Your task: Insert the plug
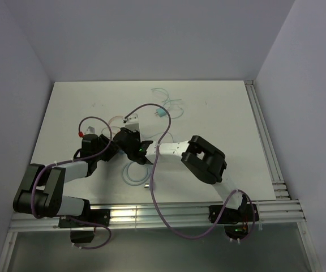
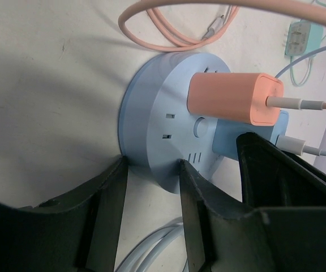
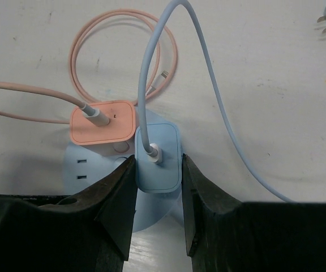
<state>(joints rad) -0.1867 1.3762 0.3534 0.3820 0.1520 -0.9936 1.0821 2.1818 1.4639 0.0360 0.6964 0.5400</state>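
A round pale blue power hub (image 2: 157, 124) lies on the white table and also shows in the right wrist view (image 3: 84, 164). An orange plug (image 3: 103, 122) and a blue plug (image 3: 158, 153) sit in its top face side by side. My right gripper (image 3: 157, 160) has its jaws closed on both sides of the blue plug (image 2: 231, 141). My left gripper (image 2: 150, 167) grips the hub's near rim. In the top view both grippers, left (image 1: 113, 148) and right (image 1: 130, 141), meet over the hub and hide it.
A pink cable coil (image 3: 123, 51) lies just beyond the hub. The blue cable (image 3: 208, 85) arcs away to the right. A loose teal plug (image 1: 161, 113) lies farther back. A pale cable loop (image 1: 133, 173) lies near the arms.
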